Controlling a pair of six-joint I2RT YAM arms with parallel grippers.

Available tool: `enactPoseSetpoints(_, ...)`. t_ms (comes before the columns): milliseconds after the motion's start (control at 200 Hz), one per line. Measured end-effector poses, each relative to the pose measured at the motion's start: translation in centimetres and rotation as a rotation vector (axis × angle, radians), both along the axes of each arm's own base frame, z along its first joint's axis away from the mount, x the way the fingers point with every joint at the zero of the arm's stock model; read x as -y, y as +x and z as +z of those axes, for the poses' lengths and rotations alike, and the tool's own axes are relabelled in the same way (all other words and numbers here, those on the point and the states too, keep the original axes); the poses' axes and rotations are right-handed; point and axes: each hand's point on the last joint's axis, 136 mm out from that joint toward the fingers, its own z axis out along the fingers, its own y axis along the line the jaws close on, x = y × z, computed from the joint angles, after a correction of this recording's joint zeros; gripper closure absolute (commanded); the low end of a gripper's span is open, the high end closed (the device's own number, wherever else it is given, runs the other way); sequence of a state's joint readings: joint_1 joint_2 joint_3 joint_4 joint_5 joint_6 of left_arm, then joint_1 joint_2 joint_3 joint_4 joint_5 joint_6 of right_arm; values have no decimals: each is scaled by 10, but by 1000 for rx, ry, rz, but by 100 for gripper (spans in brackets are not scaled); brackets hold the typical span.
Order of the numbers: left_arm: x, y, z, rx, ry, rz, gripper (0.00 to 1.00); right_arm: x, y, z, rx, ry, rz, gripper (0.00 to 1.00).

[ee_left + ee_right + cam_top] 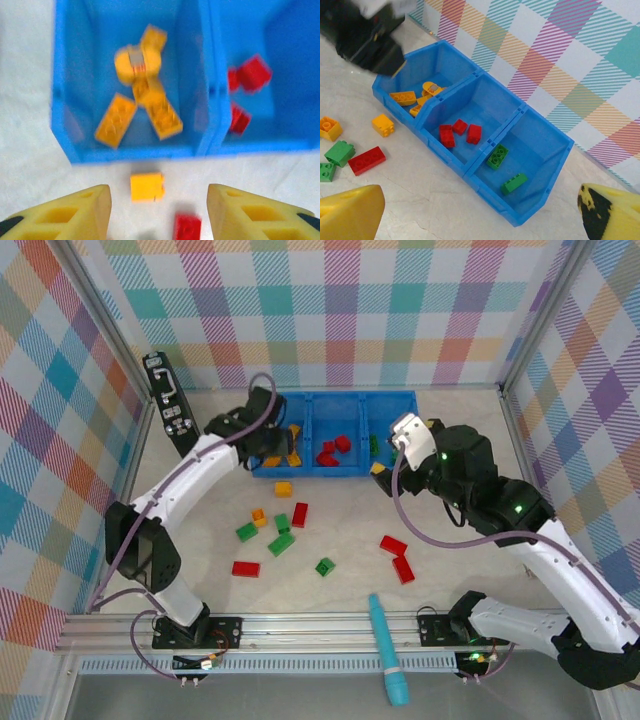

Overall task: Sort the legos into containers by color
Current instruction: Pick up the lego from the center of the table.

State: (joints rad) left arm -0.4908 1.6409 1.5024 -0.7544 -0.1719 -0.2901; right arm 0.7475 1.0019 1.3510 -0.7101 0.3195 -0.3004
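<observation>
The blue tray (346, 395) of three containers lies at the back of the table. My left gripper (270, 448) hovers over its left container, open, with nothing between its yellow fingers (80, 210). In the left wrist view several orange legos (150, 105) lie in that container. An orange brick (147, 186) and a red brick (187, 227) rest on the table just in front of it. My right gripper (405, 447) stands open near the right container. In the right wrist view, red legos (460, 132) lie in the middle container and two green ones (497, 155) in the right container.
Loose legos lie scattered on the table: green (281, 543), red (245, 568), another red (393, 545), orange (259, 517). A teal pen-like tool (386, 650) lies at the near edge. A black device (170, 405) leans at the back left. Checked walls enclose the table.
</observation>
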Motion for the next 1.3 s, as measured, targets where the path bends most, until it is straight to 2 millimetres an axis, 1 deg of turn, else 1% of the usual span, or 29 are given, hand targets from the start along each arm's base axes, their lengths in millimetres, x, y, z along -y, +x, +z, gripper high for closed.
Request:
enactPoseSetpoints(75,-1,-22,-37,-85,50,-23,46,-3,2,-3,-10,-6,3,1)
enactPoseSetpoints(130,-5,-35,-58,-135,82,-30,45,-5,4,-7,-20,-11,5,1)
enactPoseSetpoints(180,-9,-43,-72,-167,106,-30,44,-7,5,-9,-27,-17,5,1)
enactPoseSetpoints(240,-11,-48,-81,-181,121,-27,43,-8,7,-12,-35,-21,6,1)
enactPoseSetpoints(320,-9,-46,-87,-177,119,-24,41,-10,7,-13,-40,-23,10,1)
enactPoseSetpoints(440,0,-35,-98,-162,102,-24,39,-11,8,-11,-39,-17,12,1)
enactPoseSetpoints(570,8,-26,-127,-205,115,-30,38,-11,8,-10,-38,-16,12,1)
enactPoseSetpoints(685,11,-22,-149,-247,134,-27,38,-11,8,-11,-39,-18,12,1)
enactPoseSetpoints(790,14,-18,-160,-267,142,-22,38,-11,8,-11,-38,-18,11,1)
enactPoseSetpoints(885,17,-13,-164,-269,144,-21,39,-11,8,-11,-38,-18,11,1)
enactPoseSetpoints(1080,17,-10,-171,-277,154,-11,56,-12,9,-12,-37,-20,13,1)
enactPoseSetpoints(1150,17,-8,-170,-270,156,-9,61,-12,9,-14,-40,-23,13,1)
enactPoseSetpoints(1300,15,-8,-169,-267,163,-4,70,-12,9,-15,-40,-23,13,1)
